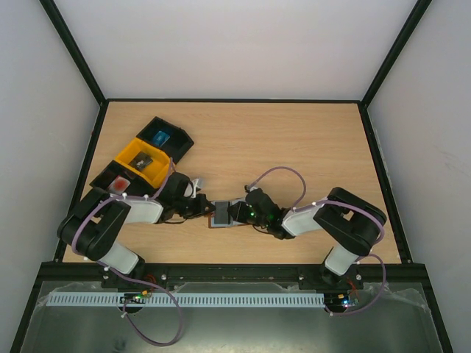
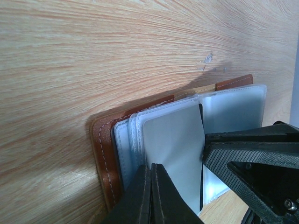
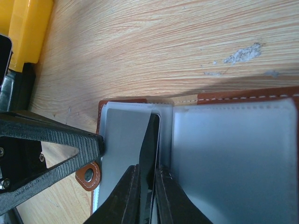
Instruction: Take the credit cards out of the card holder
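Brown leather bifold card holder lies open on the pale wooden tabletop, near the middle and toward the 6 o'clock edge, its clear grey-blue plastic sleeves facing up. A small brown snap tab with a metal stud sticks out at its 9 o'clock side.

From 3 o'clock the right gripper reaches in over the spine. Its two black fingers are nearly together on a thin dark grey plastic card, seen edge-on and standing up out of the fold between the sleeves. From 9 o'clock the left gripper has its fingers pressed fully together at the outer edge of the left-hand sleeve. Whether it pinches that leaf or only bears on it, I cannot tell. No red card shows anywhere in the holder from these views.

A yellow plastic bin and a black plastic bin sit at 10 o'clock from the holder, well apart from it.

My reading is that the step in hand is drawing out the dark grey card, one arm steadying the holder while the other extracts. The next move calls for a straight pull out of the sleeve's opening, across the spine toward 3 o'clock, with the grip held firm. The left arm must keep the leather down, since the light holder may lift or slide with the card.
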`<state>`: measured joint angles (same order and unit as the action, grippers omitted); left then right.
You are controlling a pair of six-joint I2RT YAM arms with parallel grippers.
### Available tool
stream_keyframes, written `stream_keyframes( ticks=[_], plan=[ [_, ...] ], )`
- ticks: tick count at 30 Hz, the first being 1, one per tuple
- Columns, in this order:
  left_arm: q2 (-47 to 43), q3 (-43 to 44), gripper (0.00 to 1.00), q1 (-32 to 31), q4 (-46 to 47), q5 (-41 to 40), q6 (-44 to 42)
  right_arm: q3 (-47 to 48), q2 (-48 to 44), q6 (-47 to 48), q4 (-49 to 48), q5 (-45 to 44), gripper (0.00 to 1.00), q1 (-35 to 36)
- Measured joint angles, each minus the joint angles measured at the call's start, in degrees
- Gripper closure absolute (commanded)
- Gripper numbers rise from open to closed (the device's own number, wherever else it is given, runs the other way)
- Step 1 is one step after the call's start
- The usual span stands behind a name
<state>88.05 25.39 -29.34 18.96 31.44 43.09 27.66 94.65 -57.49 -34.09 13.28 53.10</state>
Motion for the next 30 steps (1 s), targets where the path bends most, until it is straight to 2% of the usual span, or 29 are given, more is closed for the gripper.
stream_keyframes(
  ticks=[11, 30],
  plan=[
    [0.0, -0.7, 0.97, 0.0, 1.4, 0.02, 0.07, -2.71, 1.88, -3.41, -7.41, 2.97, 0.92, -1.53],
    [0.37, -1.14, 0.97, 0.07, 3.04, -0.11, 0.92, -4.02, 5.03, -5.86, -14.36, 6.4, 0.92, -3.17]
  ],
)
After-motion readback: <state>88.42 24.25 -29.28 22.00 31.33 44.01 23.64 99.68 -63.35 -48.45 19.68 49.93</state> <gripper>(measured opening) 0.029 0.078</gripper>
